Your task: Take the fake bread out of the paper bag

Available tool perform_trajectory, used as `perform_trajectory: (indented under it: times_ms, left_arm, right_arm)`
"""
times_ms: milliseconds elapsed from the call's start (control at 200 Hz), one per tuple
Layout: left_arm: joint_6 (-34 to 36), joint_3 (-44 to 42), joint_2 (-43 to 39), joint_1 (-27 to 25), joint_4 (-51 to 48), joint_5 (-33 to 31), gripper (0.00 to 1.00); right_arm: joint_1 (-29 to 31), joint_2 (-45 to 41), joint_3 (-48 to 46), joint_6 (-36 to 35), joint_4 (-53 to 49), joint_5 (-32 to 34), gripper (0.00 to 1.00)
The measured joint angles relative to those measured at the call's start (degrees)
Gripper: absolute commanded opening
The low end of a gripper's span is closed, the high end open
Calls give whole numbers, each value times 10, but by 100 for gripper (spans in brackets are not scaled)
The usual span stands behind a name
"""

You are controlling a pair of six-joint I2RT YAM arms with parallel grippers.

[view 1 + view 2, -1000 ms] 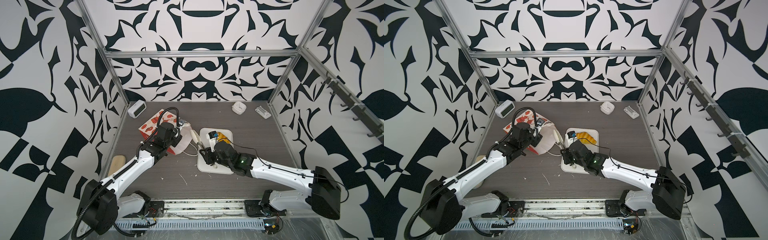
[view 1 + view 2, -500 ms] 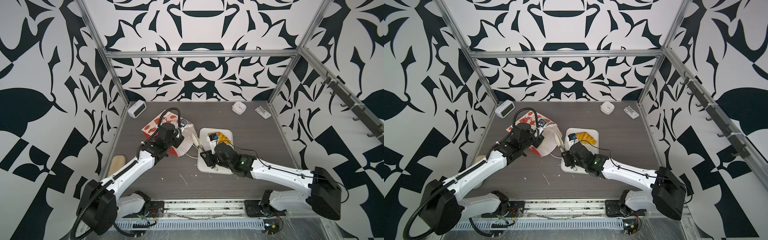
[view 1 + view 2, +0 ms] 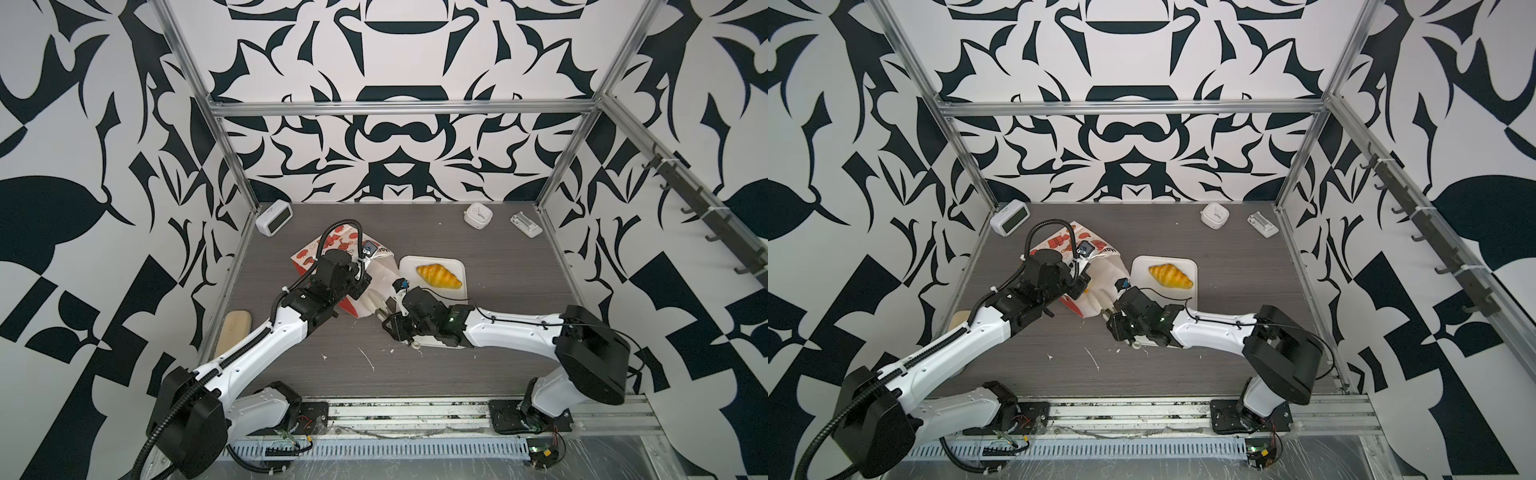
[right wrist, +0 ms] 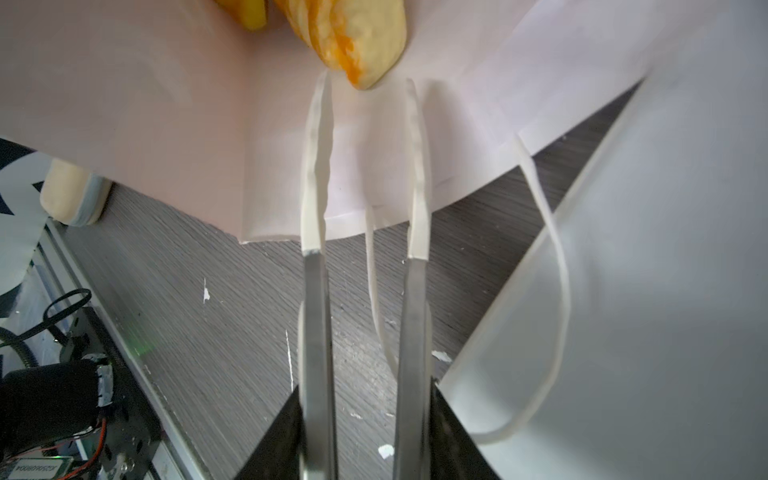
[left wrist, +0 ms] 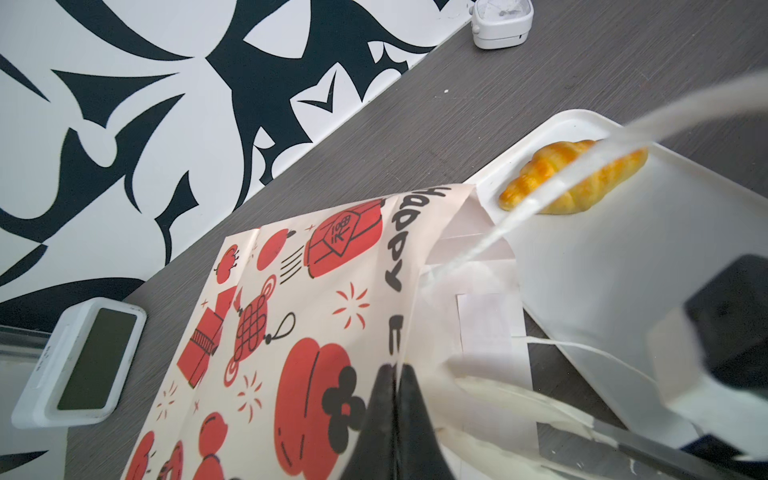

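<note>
Nearest the front, the right gripper [image 4: 365, 89] lies low over the table. Its 2 long, white-tipped fingers [image 4: 313, 199] are spread apart and empty, poking into the mouth of the paper bag [image 5: 316, 316]. A second ago it hung above the tray with the fingers closer together. It has since dropped to the bag and opened, so 1 delivery looks finished and the next pick is starting.

Just past its tips, on the bag's white lining, sits a golden piece of fake bread [image 4: 357, 37]. Only its end shows, so which pastry it is cannot be told. A loose cord handle [image 4: 557, 270] trails beside the fingers.

The bag lies on its side. The left gripper [image 5: 392, 374], pressed together, pinches the bag's upper rim and has kept the mouth lifted throughout.

Beyond the bag, right beside its mouth, a white tray [image 3: 411, 266] holds 1 croissant [image 3: 439, 276], already out. Farthest back stand a digital clock [image 3: 274, 217] and a small white alarm clock [image 3: 478, 215].
</note>
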Motion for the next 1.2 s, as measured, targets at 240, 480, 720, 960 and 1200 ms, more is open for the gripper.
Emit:
perform_trajectory:
  times_ms: [240, 480, 720, 960, 1200]
  left_arm:
    - [-2, 0, 0, -3, -5, 1, 6]
    - [-4, 0, 0, -6, -7, 1, 6]
    - [-4, 0, 0, -7, -9, 1, 6]
    - [-4, -1, 0, -7, -9, 1, 6]
    - [-4, -5, 0, -10, -9, 1, 6]
  right_arm:
    - [0, 33, 42, -5, 17, -3, 50]
    - [0, 63, 63, -11, 16, 0, 51]
    - [-1, 101, 110, -22, -9, 14, 50]
    - [-4, 101, 113, -22, -13, 31, 50]
    - [-8, 87, 108, -21, -14, 36, 50]
